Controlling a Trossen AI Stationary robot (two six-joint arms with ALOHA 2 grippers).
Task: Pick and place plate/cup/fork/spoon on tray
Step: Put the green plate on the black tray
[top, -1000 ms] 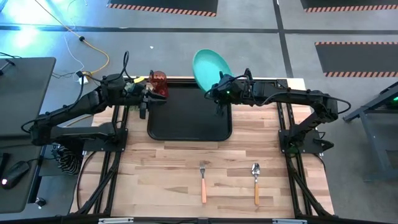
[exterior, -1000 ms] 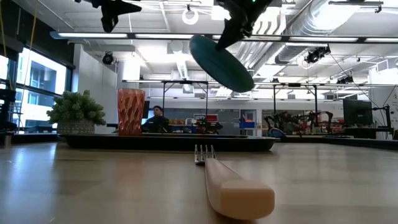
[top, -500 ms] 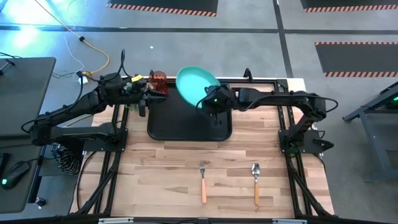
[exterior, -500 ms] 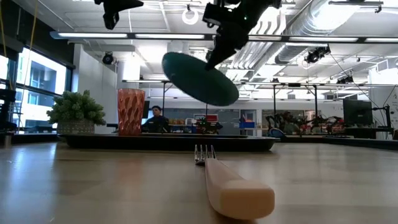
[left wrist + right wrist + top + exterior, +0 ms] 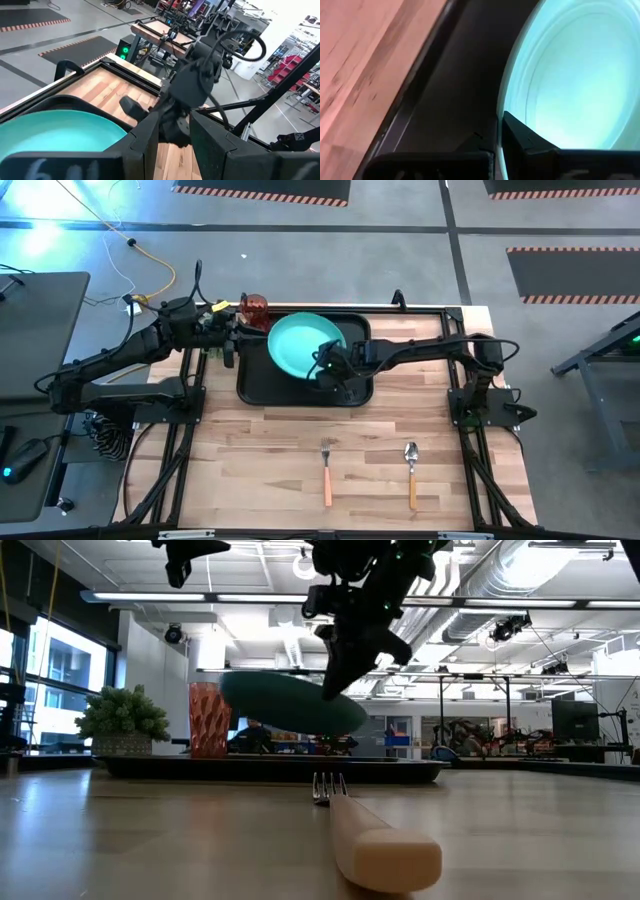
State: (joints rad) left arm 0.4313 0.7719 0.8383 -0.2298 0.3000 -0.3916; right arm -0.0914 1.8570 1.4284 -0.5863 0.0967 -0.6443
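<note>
Plate (image 5: 300,343) hangs over the tray (image 5: 258,385), rim pinched by my right gripper (image 5: 330,366); I judge it stiff, light, slippery, so the edge hold suits. Left gripper (image 5: 232,332) waits near the cup (image 5: 254,306), fingers slightly parted.

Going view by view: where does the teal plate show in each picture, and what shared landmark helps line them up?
High view: the plate is over the black tray, gripped at its edge by the right pincer.
Low view: centre, hanging above the tray's rim, nearly level.
Left wrist view: lower left.
Right wrist view: fills the right side, pinched between the dark fingers.
Shared landmark: the black tray.
</note>
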